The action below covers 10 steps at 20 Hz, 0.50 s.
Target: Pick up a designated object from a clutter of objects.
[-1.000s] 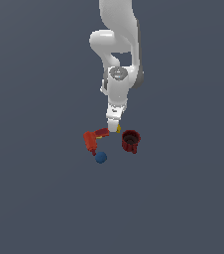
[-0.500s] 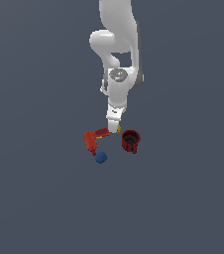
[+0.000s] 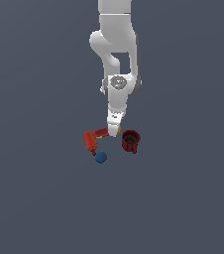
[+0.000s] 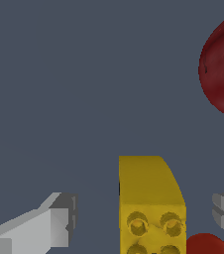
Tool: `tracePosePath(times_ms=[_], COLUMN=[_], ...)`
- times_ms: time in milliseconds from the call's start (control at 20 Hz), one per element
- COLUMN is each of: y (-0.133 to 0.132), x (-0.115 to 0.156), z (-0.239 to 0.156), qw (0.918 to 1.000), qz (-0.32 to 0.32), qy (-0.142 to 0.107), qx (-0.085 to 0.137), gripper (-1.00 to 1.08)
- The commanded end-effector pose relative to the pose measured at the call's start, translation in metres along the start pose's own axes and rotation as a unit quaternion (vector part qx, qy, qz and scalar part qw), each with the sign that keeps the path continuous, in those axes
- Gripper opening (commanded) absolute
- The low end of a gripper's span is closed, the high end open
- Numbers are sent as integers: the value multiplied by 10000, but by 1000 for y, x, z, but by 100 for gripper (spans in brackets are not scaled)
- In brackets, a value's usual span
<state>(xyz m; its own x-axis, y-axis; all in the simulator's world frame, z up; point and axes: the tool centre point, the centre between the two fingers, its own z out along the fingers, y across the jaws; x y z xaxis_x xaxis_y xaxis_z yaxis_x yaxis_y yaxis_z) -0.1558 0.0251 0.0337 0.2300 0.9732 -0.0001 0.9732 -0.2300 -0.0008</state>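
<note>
Pincer (image 4: 143, 218) open astride studded yellow block (image 4: 151, 198); no writing legible

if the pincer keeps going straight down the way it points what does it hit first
Most likely the yellow block, sitting between the open pincer fingers; how far off it is cannot be told.

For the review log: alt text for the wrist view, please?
A yellow studded block sits between the two open grey fingers, touching neither, on a plain grey floor. Part of a dark red mug shows at the frame's edge.
</note>
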Motion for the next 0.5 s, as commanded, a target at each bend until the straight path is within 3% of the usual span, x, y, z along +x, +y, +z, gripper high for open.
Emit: tracePosePath(times_ms=[0, 300, 350, 450], y=[0, 1, 1, 1], x=[0, 0, 0, 0], z=[7, 12, 12, 12], qw=[10000, 10000, 10000, 10000], qz=[-3, -7, -7, -7], qy=[0, 0, 0, 0], qx=[-4, -4, -4, -4], gripper=[100, 100, -100, -100])
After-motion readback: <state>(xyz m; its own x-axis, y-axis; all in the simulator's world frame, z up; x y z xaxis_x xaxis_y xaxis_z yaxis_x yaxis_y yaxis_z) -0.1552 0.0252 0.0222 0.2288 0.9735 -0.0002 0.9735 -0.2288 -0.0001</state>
